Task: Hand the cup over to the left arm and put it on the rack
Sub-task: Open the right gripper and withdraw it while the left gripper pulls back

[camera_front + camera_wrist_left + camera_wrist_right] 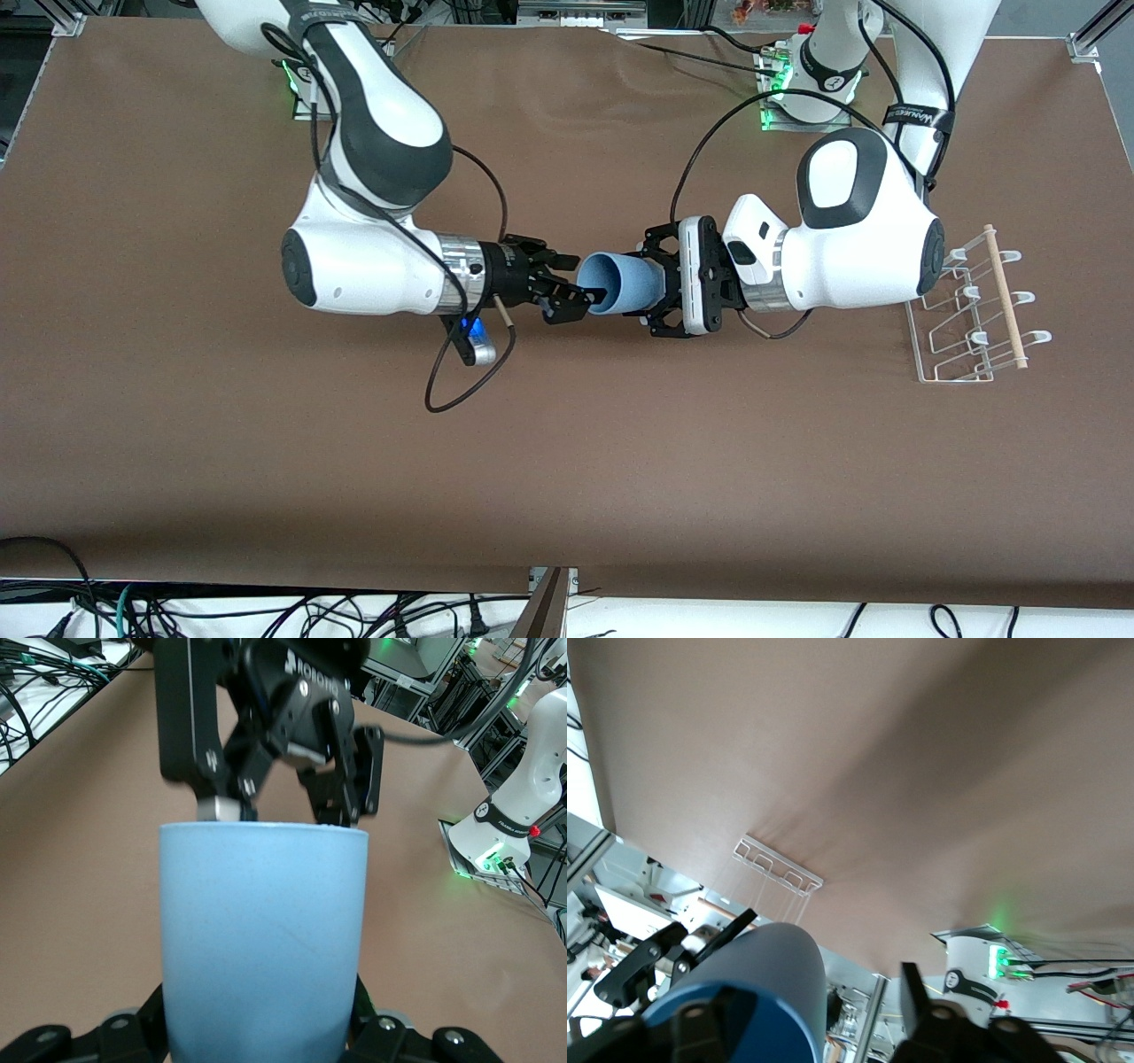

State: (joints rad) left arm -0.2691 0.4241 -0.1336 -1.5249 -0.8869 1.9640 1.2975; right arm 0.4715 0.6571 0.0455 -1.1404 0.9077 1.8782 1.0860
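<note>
The light-blue cup (625, 283) lies on its side in the air over the middle of the table, between the two grippers. My left gripper (654, 285) is shut on the cup's base end. In the left wrist view the cup (264, 939) fills the space between the fingers of the left gripper (257, 1032). My right gripper (580, 285) is at the cup's mouth and open. In the right wrist view one finger (700, 1028) is inside the cup (766, 970) and the other finger (917, 992) stands apart from its wall. The white wire rack (966, 306) stands at the left arm's end of the table.
A black cable loop (443, 390) hangs from the right wrist over the table. Both arm bases, with green lights (769, 115), stand along the table's robot-side edge. The left arm's elbow (864, 230) is close beside the rack. The rack also shows in the right wrist view (778, 866).
</note>
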